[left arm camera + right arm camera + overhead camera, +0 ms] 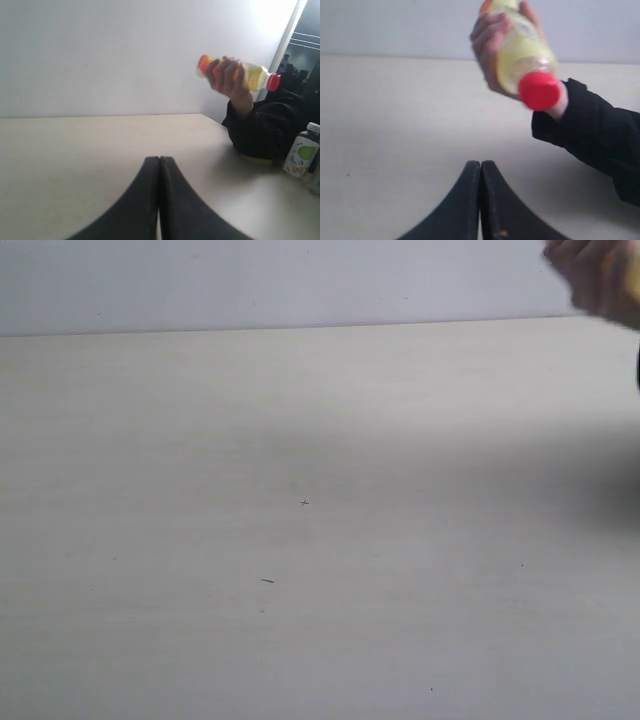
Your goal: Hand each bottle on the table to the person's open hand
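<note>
Right wrist view: yellow bottle [524, 56] slanted, red cap [538, 90] lower.

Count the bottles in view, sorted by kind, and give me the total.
Yellow bottle with red cap: 1
Clear bottle with pear-picture label: 1
Total: 2 that can be made out

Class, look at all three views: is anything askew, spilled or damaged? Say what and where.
Only the yellow bottle: the person's hand holds it tipped on its side above the table, red cap on. Nothing looks spilled or damaged.
</note>
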Robot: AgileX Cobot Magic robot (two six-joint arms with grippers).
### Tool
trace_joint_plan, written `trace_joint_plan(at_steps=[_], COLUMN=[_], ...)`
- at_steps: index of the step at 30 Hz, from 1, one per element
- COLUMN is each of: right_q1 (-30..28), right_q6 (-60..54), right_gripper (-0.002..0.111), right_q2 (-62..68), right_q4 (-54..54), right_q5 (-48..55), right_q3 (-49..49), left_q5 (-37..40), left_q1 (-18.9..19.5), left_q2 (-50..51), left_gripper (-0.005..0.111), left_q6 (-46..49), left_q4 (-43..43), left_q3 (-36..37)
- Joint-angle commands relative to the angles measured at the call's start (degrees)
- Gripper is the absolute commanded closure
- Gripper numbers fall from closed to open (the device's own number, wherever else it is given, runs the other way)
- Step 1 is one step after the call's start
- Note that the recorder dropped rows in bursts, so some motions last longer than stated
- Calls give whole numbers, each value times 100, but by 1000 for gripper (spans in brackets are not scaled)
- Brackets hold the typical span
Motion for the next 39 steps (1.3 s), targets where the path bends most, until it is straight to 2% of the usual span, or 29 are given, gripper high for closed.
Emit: trace_joint_plan(at_steps=[1,6,11,39], right_q1=[-12,-12,-12,-12], right_q6=[83,475,475,475], right_gripper=[108,108,108,108], right_q2=[-991,-1958,-2262,-2345], right_q4=[126,138,229,219], right_q5=[188,36,60,48], right_q3=[39,39,39,39], left_q5=[-32,-32,-32,-32], left_q1=[4,4,4,4], left_q2=[-36,-36,-36,-36], left_gripper=[107,107,107,107], left_q6=[10,10,10,10], left_q4=[-32,-32,-32,-32], left_q3=[17,17,17,17])
